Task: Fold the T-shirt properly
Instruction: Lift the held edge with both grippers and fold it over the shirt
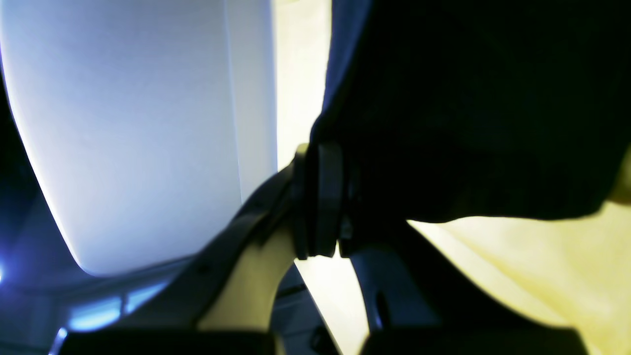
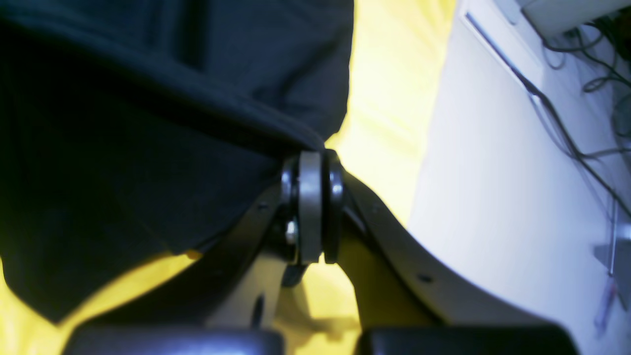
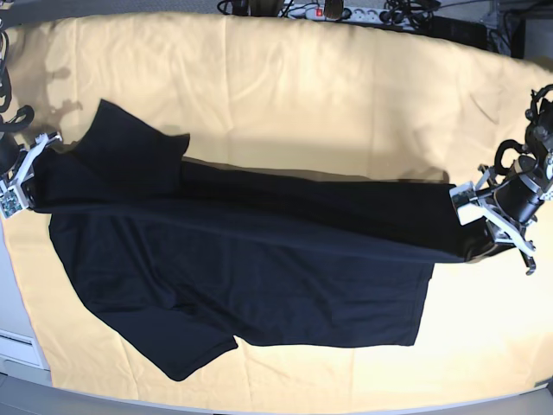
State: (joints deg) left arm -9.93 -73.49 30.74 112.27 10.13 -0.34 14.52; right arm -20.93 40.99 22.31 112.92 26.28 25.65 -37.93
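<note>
The black T-shirt [image 3: 259, 277] lies stretched lengthwise across the yellow cloth, with a fold line running from left to right and one sleeve [image 3: 130, 151] flipped up at the far left. My right gripper [image 3: 36, 160] is at the shirt's left end, and in the right wrist view its pads [image 2: 311, 207] are shut on the fabric's edge [image 2: 123, 148]. At the shirt's right end, my left gripper [image 3: 471, 226] pinches the dark fabric [image 1: 468, 108], which hangs from its shut jaws [image 1: 320, 197].
A big pale yellow cloth [image 3: 302, 95] covers the table under the shirt. A power strip and cables [image 3: 337, 10] lie along the back edge. The table's front edge [image 3: 259, 406] runs close below the shirt's lower sleeve [image 3: 186, 354].
</note>
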